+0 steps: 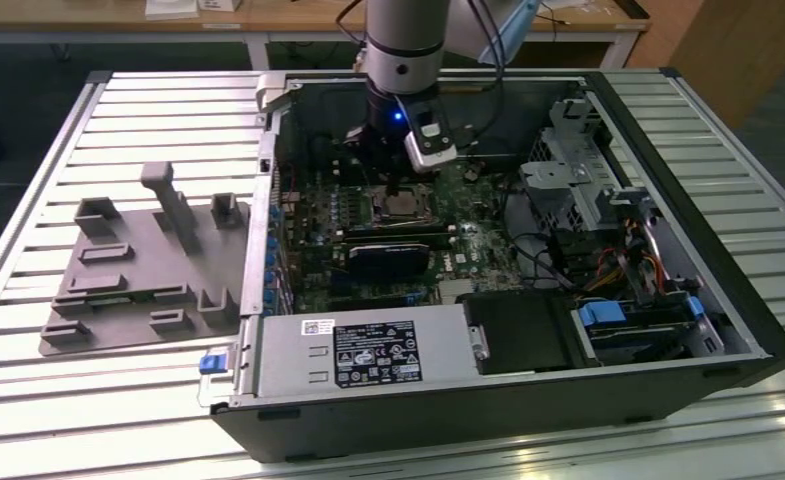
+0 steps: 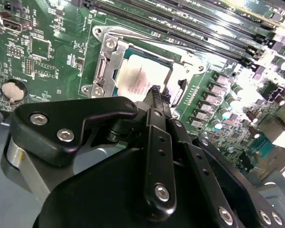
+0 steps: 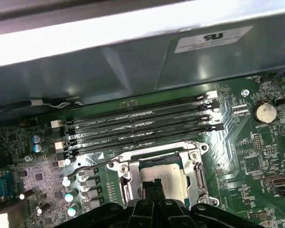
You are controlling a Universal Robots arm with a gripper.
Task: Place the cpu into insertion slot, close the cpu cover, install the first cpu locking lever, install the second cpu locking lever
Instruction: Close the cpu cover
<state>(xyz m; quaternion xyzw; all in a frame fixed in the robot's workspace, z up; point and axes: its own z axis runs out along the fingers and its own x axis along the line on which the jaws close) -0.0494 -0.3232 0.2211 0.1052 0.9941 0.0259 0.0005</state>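
The arm (image 1: 403,50) is reaching down into the open computer case (image 1: 659,330), and its gripper (image 2: 155,91) is hanging right over the insertion slot (image 2: 97,90) on the green motherboard (image 2: 52,52). The fingers (image 3: 148,189) are pressing together with nothing between them, tips over one edge of the cpu (image 2: 140,76). The cpu is lying in the slot, its silver top showing through the cpu cover (image 2: 115,65), which is lying flat around it. In the exterior view, a grey fixture (image 1: 139,280) is sitting on the slatted surface (image 1: 45,420) at nine o'clock from the case.
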